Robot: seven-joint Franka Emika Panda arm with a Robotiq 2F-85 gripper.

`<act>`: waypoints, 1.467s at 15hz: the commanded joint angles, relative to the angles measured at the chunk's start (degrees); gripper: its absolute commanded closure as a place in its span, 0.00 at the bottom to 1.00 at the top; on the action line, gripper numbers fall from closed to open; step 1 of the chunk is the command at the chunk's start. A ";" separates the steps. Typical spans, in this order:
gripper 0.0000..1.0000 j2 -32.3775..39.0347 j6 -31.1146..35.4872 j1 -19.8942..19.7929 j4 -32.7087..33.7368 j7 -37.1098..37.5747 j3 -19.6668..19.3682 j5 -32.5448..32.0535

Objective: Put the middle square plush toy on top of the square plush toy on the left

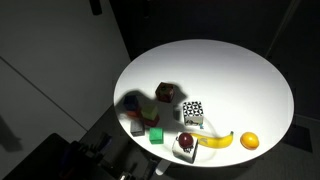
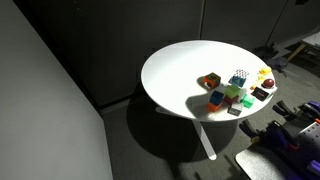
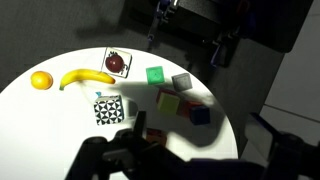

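Note:
Several small plush cubes lie on the round white table (image 1: 230, 70). In the wrist view I see a green cube (image 3: 155, 75), a grey cube (image 3: 181, 82), a yellow cube (image 3: 168, 102), a red cube (image 3: 185, 105) and a blue cube (image 3: 200, 115) close together. A black-and-white checkered cube (image 3: 108, 108) and an orange-red cube (image 3: 150, 136) lie apart from them. The orange-red cube also shows in both exterior views (image 1: 165, 93) (image 2: 209, 81). My gripper (image 3: 195, 165) hangs high above the table's edge, dark, with fingers wide apart and nothing between them.
A banana (image 3: 85, 77), an orange (image 3: 40, 80) and a red apple on a white square (image 3: 116, 63) lie near the cubes. The robot base (image 2: 290, 135) stands beside the table. The surroundings are dark.

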 commanded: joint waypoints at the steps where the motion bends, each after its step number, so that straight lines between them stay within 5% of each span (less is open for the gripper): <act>1: 0.00 1.70 5.70 -0.02 -0.54 2.64 1.70 -0.39; 13: 0.00 13.73 24.73 -0.39 -2.29 5.47 4.29 -0.15; 22: 0.00 23.91 26.63 -1.72 -0.43 13.25 4.42 -0.18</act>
